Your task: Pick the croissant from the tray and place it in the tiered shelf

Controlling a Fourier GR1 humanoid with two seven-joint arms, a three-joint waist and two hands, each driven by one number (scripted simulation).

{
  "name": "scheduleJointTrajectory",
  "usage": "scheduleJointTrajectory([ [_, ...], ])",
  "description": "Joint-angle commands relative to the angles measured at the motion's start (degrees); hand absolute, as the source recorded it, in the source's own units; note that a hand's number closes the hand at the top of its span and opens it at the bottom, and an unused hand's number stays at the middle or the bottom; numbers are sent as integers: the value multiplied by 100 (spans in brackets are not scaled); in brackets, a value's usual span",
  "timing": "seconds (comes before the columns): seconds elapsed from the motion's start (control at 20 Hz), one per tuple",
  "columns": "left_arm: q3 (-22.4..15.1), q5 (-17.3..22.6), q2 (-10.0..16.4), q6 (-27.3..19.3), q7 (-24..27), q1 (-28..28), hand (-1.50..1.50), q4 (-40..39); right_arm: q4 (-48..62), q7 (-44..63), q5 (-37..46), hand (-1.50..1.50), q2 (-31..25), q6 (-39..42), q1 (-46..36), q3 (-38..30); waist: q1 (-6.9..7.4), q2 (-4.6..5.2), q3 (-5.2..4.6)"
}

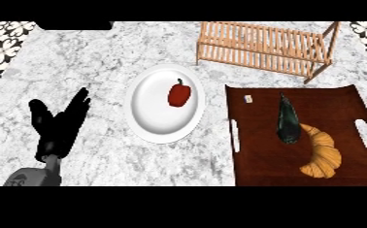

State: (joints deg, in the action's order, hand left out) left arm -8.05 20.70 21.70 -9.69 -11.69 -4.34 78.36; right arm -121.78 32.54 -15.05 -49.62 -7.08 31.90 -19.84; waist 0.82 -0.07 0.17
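Note:
A golden croissant (322, 153) lies on the dark brown tray (258, 154) at the lower right, curved, touching a dark green vegetable (289, 121) to its upper left. The wooden slatted tiered shelf (264, 48) stands at the back right, beyond the tray. My left hand (58, 123) shows at the lower left with fingers straight and spread, pointing up, holding nothing, far from the tray. My right hand does not show.
A white plate (154, 120) with a red bell pepper (179, 94) on it sits at the centre, between my left hand and the tray. A small pale tag (248, 98) lies in the tray's far left corner. The counter is grey marble.

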Motion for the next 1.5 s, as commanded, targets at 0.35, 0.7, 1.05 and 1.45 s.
scheduleJointTrajectory([
  [0.35, -1, -104, -292, 91, -19, 207, 0, -360, 271, 2166, 1138, -150, -211, -141, -1399, 1493, -22, 22, -21],
  [0.7, 211, -178, -252, 197, -60, 21, 0, -554, 391, 3144, 1736, -150, -47, 86, -2310, 2311, -61, 18, -23],
  [1.05, 119, -362, -429, -10, -403, 38, 0, -111, 887, 3213, 2750, -150, 562, -95, -2513, 2764, -71, 10, -18],
  [1.45, 581, -227, -201, 570, -153, -230, 0, -662, 1397, 2862, 3442, -150, 1292, -203, -2443, 3105, -108, 17, -19],
])
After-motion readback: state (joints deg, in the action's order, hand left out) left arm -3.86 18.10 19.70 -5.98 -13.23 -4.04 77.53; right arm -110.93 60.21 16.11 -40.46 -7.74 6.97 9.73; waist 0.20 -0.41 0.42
